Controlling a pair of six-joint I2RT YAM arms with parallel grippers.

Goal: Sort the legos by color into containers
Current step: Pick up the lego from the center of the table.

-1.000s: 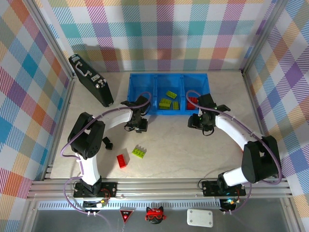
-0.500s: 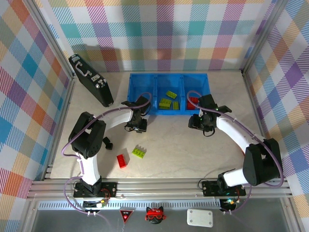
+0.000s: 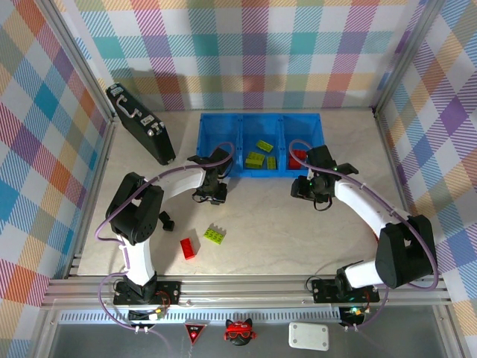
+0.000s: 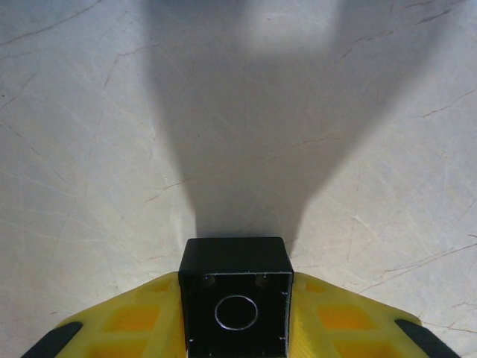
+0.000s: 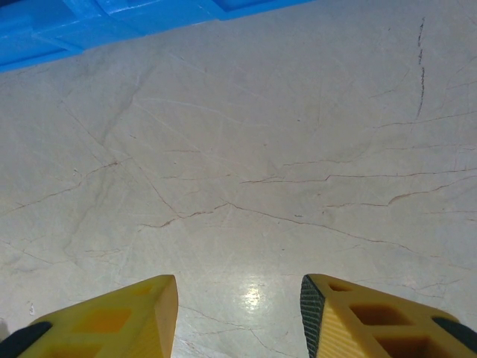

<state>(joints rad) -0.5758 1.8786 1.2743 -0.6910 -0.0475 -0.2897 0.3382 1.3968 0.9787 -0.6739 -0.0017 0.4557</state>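
In the left wrist view my left gripper (image 4: 235,313) is shut on a tiny black lego cube (image 4: 235,298), hollow side toward the camera, just above the pale table. From the top, that gripper (image 3: 215,195) hangs just in front of the left end of the blue containers (image 3: 220,131). Lime green legos (image 3: 258,155) lie in the middle compartment and red ones (image 3: 297,158) in the right compartment. My right gripper (image 5: 238,306) is open over bare table, and in the top view the right gripper (image 3: 308,189) is near the tray's right front corner. On the table lie a green lego (image 3: 216,234), a red lego (image 3: 188,247) and two black legos (image 3: 166,221).
A black case with silver latches (image 3: 140,123) lies at the back left, beside the tray. The tray's blue front wall (image 5: 112,22) crosses the top of the right wrist view. Plaid walls close in the table on three sides.
The right arm has risen very slightly. The left arm holds still with the black cube.
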